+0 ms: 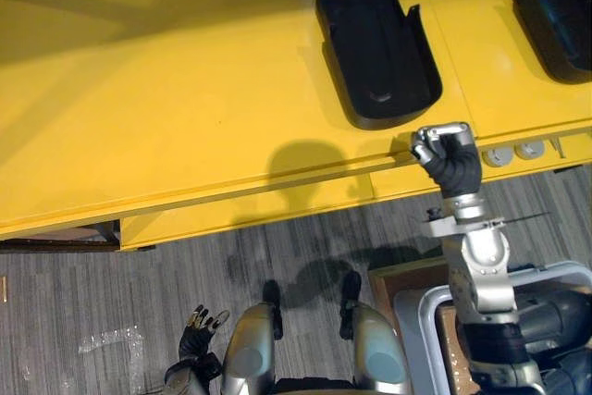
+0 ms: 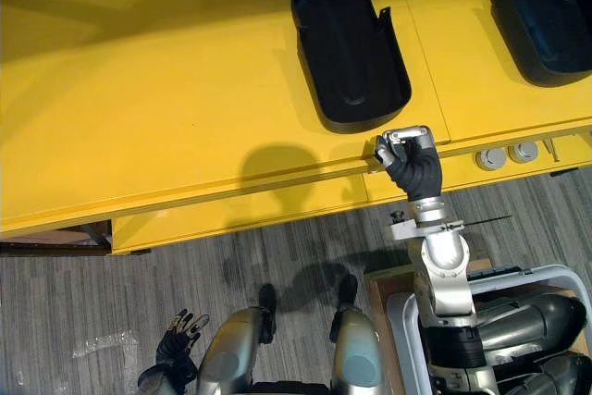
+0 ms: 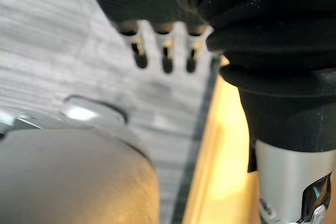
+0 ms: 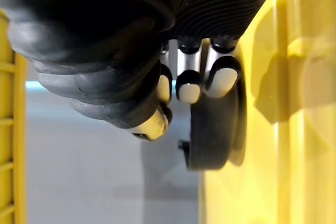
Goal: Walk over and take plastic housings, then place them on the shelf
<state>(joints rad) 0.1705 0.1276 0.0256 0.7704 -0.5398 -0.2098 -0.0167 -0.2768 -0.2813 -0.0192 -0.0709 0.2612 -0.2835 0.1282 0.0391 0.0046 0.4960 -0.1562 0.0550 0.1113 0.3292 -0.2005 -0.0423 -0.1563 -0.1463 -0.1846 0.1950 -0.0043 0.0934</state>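
Yellow shelf (image 1: 185, 90) | right hand (image 1: 446, 153) curled, empty, just beside black housing (image 1: 375, 43) | left hand (image 1: 199, 326) relaxed, low

No legible text, labels, numbers or signs anywhere.

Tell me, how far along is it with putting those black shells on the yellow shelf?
Done: one black housing and a second housing lie on the yellow shelf. In hand: nothing. The right hand is at the shelf's front edge, fingers curled and empty, and the left hand hangs low, open. Left: the crate by its right side seems to hold more dark parts, probably yet to fetch.
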